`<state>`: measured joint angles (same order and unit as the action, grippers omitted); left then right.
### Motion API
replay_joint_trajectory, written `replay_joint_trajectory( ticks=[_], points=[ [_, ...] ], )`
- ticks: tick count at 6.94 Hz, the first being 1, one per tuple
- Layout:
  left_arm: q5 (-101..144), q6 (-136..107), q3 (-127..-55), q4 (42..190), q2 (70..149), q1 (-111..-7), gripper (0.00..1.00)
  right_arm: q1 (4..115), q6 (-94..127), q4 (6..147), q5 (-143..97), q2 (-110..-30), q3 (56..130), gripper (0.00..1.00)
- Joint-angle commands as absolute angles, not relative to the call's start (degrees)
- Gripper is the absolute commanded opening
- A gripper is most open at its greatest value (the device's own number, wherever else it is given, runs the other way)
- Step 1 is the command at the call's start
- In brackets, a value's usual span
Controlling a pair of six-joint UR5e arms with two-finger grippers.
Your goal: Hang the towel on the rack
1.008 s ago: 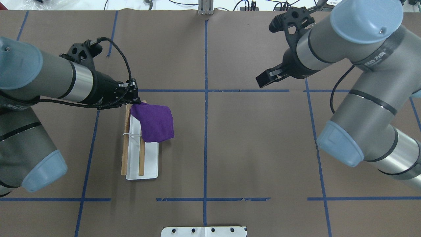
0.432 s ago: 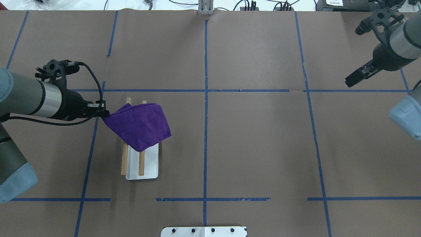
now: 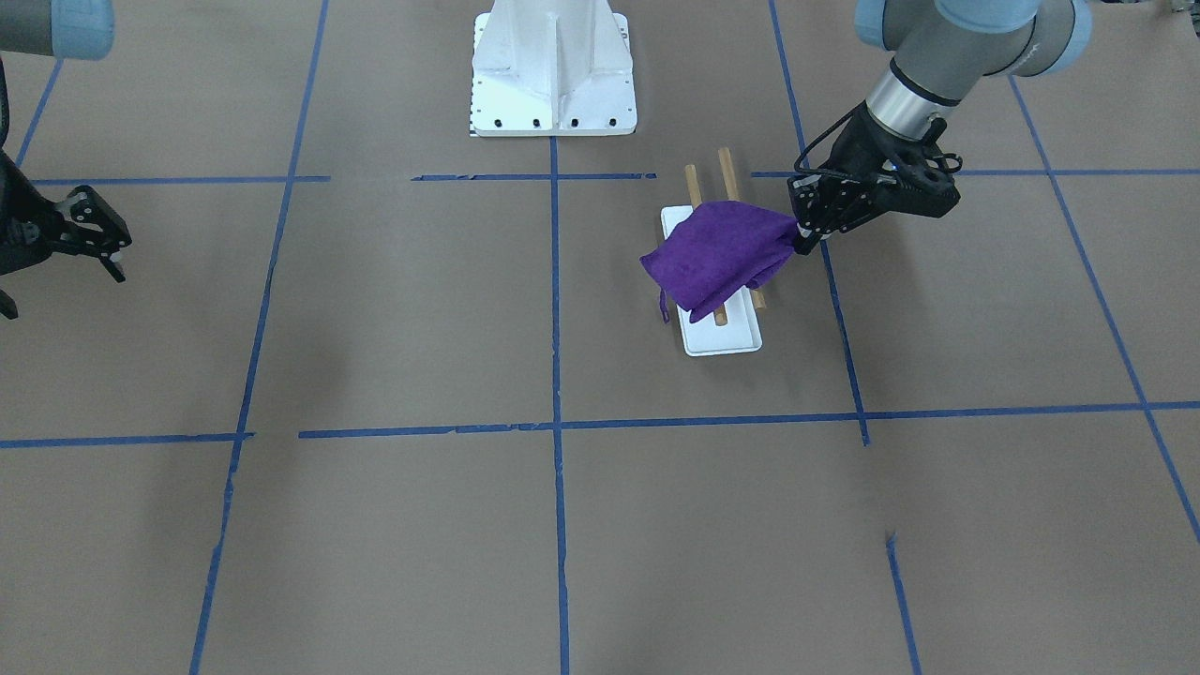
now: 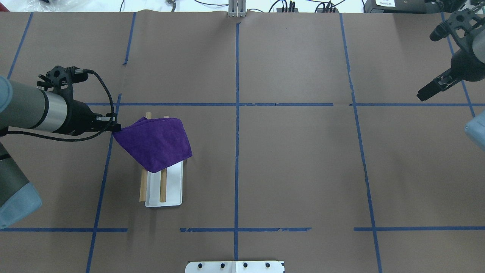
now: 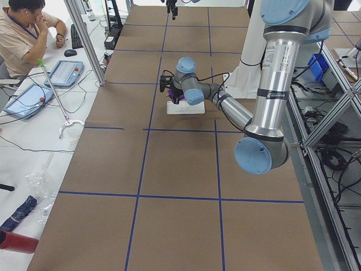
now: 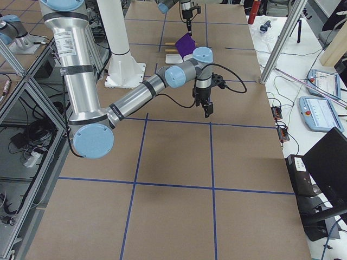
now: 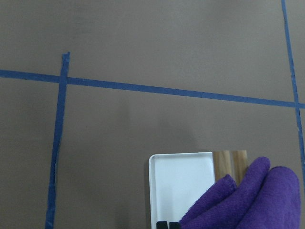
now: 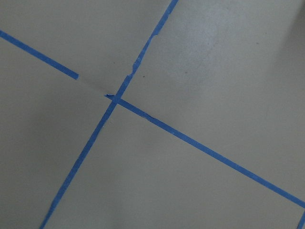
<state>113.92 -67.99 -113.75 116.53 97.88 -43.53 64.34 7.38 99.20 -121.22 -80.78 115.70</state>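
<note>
Overhead exterior showed your left tool (image 4: 115, 128) clenched on a corner of the towel (image 4: 155, 144), which hung over the rack (image 4: 143, 185). Best bet was easing it down centred across both rods before letting go.

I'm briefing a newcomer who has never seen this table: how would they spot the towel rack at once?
On the brown, blue-taped table, look beside the left gripper. The rack is two parallel wooden rods over a flat white tray, partly covered by the purple towel. The other white thing, the bolted pedestal, is larger and has no rods.
</note>
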Motion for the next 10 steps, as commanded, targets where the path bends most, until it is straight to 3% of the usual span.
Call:
replay_joint_trajectory(
  ticks=[1,3,5,8,10],
  points=[
    [113.91,-65.84,-112.68,117.77,97.82,-44.03,0.99,67.57,6.86,98.97,-124.18,-85.32,115.4,1.0],
    [113.91,-61.03,-112.24,117.6,97.74,-44.56,1.0,72.3,-3.36,98.88,-123.75,-87.71,112.44,1.0],
    [115.91,-47.36,-109.44,116.98,95.3,-49.89,1.0,82.21,-14.3,98.79,-122.7,-88.77,102.45,1.0],
    [129.29,-26.18,-106.0,99.23,94.83,-69.04,1.0,89.89,-9.24,99.32,-132.76,-91.04,95.91,1.0],
    [129.73,0.64,-99.7,89.14,94.75,-82.31,1.0,90.53,-6.61,98.88,-132.98,-91.58,95.54,1.0]
  ],
)
